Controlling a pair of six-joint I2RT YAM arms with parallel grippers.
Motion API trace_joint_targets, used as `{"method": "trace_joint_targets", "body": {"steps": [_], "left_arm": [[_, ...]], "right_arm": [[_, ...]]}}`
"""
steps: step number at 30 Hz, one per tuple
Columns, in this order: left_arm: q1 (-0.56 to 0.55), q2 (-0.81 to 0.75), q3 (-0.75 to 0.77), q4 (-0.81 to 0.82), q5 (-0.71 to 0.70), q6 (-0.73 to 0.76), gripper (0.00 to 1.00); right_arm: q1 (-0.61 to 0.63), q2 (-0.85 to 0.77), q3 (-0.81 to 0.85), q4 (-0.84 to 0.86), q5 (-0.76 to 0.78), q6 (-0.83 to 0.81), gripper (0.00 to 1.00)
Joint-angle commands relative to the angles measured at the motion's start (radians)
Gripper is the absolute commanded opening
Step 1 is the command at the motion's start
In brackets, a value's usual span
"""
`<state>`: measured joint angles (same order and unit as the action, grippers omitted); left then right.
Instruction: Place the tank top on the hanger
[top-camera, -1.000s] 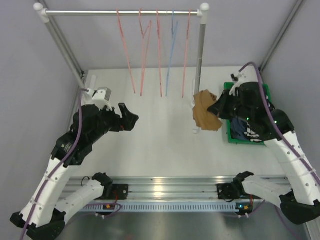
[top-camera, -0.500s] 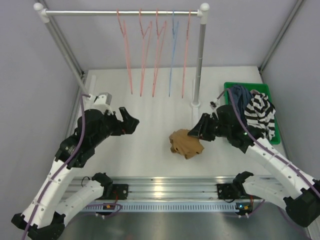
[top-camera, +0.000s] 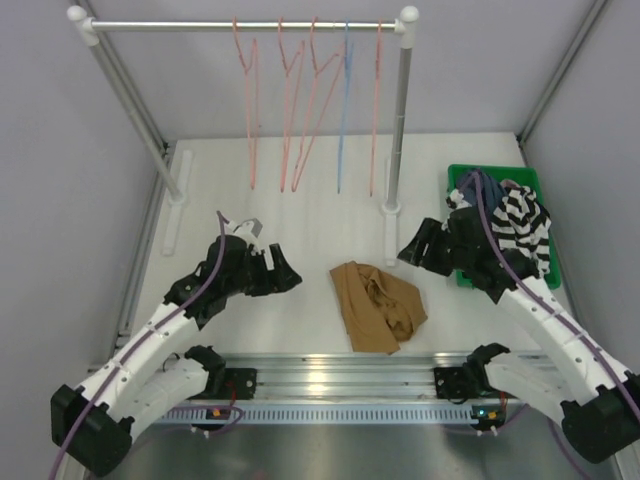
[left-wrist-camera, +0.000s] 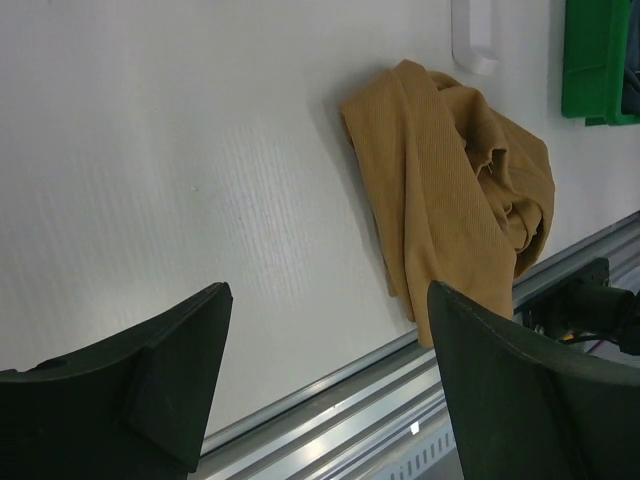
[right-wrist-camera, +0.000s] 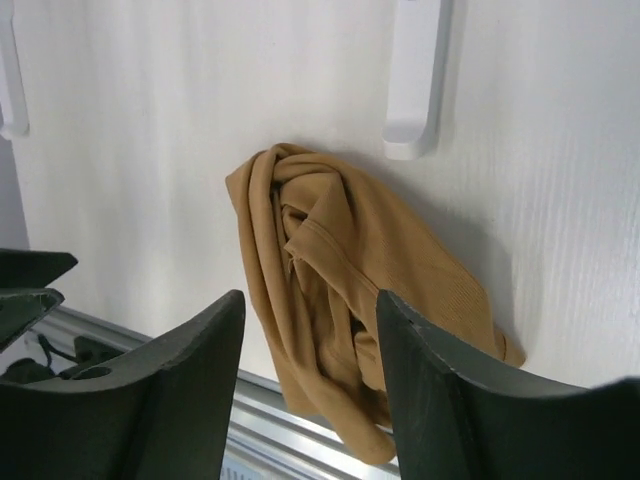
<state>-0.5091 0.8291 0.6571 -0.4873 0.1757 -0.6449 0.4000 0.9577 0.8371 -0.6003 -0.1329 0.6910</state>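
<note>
Now the tan tank top (top-camera: 378, 305) lies loose on the white table (top-camera: 300, 215), a rumpled heap near the front edge, between the two arms and touching neither. A second ago it hung bunched in the right gripper (right-wrist-camera: 310, 310), up beside the far post of the clothes rack. It was then brought down to the table and let go, and it has slumped wider and flatter than it was half a second ago. By my reading, the top has only been fetched and set down. It is crumpled, its straps are hard to pick out, and it will probably need spreading before it can be hung. The pink wire hanger (top-camera: 376, 110) hangs untouched on the rail (top-camera: 180, 26) at the back, among others like it and one blue hanger (top-camera: 343, 110), well apart from the top. The right gripper has drawn back toward the green bin (top-camera: 462, 180), where a striped garment (top-camera: 520, 225) lies. Its jaws are parted and hold nothing, and they point back at the top. The left gripper (left-wrist-camera: 328, 300) has swung in low from the left, forearm stretched across the table, jaws spread wide and empty, aimed at the top's near-left edge.
</note>
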Motion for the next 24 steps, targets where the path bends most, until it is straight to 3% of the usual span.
{"method": "trace_joint_targets", "body": {"steps": [1,3,7,15,24], "left_arm": [[-0.015,0.036,-0.057,0.214,0.117,-0.038,0.84],[-0.058,0.053,-0.092,0.271,0.131,-0.058,0.85],[-0.173,0.096,-0.125,0.361,0.085,-0.12,0.88],[-0.403,0.254,-0.129,0.516,-0.038,-0.176,0.92],[-0.539,0.453,-0.08,0.585,-0.122,-0.219,0.91]], "right_arm": [[0.126,-0.06,-0.091,-0.058,0.13,0.007,0.54],[0.218,-0.071,-0.137,-0.058,0.2,0.059,0.54],[0.286,-0.088,-0.228,-0.065,0.272,0.119,0.54],[0.298,-0.163,-0.317,-0.119,0.319,0.153,0.54],[0.313,-0.16,-0.366,-0.073,0.306,0.168,0.42]]}}
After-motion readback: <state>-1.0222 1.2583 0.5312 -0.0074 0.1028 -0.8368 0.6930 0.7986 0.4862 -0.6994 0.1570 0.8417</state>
